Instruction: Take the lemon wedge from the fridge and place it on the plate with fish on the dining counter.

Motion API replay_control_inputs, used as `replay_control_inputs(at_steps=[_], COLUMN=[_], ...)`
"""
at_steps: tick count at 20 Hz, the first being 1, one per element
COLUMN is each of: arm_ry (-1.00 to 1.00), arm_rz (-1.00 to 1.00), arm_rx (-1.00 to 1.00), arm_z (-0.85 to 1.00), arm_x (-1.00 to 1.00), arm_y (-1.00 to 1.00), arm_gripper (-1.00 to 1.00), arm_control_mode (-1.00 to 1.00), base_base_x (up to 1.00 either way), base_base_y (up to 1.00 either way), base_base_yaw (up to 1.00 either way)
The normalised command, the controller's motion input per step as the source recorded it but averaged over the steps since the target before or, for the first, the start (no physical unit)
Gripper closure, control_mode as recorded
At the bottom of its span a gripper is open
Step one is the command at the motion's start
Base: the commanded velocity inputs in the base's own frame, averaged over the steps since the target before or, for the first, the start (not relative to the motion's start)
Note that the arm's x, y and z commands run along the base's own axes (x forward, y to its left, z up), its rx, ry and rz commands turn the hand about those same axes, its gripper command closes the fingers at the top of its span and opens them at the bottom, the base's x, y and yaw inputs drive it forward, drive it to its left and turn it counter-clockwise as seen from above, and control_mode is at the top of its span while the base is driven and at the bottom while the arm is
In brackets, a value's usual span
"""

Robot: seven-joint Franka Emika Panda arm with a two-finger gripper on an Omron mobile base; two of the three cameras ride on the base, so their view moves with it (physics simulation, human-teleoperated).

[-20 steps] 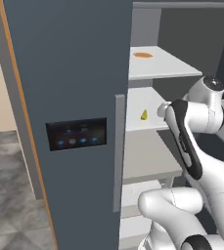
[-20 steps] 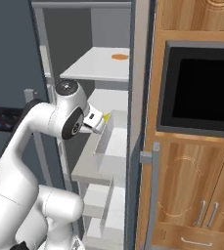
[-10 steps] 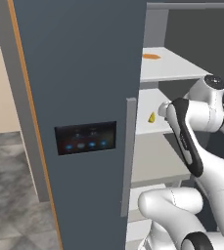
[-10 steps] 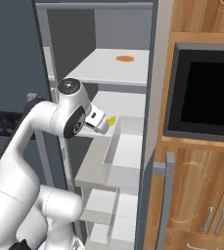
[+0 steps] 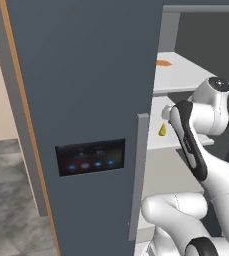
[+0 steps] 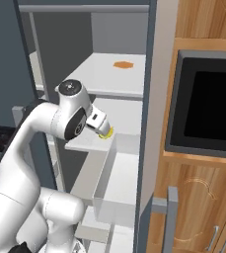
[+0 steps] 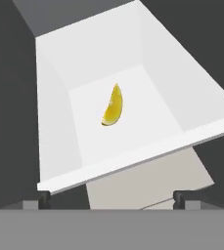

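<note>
you face the fridge (image 5: pixel 86 90): its slate-blue door fills the left of the left base view, with a grey vertical handle (image 5: pixel 140 170) on its edge and a black panel (image 5: pixel 90 156) carrying small blue lights. no writing or brand mark can be read on the panel or the door. to the right in the right base view stands a wooden cabinet (image 6: pixel 203 207) with a dark oven window (image 6: pixel 210 106); no label can be read there either. inside the fridge you see white shelves; the upper shelf (image 6: pixel 107 74) carries a flat orange patch (image 6: pixel 123 64). the arm (image 6: pixel 40 133) reaches in under that shelf. the gripper (image 7: pixel 112 197) is spread wide, its two dark tips near the lower corners of the hand view, and they hold nothing. the lemon wedge (image 7: pixel 112 105) lies on the white floor of the shelf below the orange patch, ahead of the gripper and apart from it. in the left base view you see the wedge (image 5: pixel 162 130) just left of the forearm.
</note>
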Motion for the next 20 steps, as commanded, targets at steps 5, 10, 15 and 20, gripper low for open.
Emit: replay_control_inputs(at_steps=[5, 10, 15, 20], arm_ry=[0.00, -0.03, 0.00, 0.00], arm_rz=[0.00, 0.00, 0.00, -0.01], arm_rx=[0.00, -0.01, 0.00, 0.00], arm_z=[-0.11, -0.24, -0.22, -0.17], arm_x=[0.04, 0.17, 0.68, 0.76], arm_y=[-0.05, -0.17, -0.11, 0.00], arm_gripper=[-1.00, -1.00, -1.00, -1.00], arm_control_mode=[-1.00, -1.00, -1.00, -1.00], base_base_x=[0.05, 0.00, 0.00, 0.00], base_base_y=[0.00, 0.00, 0.00, 0.00], base_base_yaw=[0.00, 0.00, 0.00, 0.00])
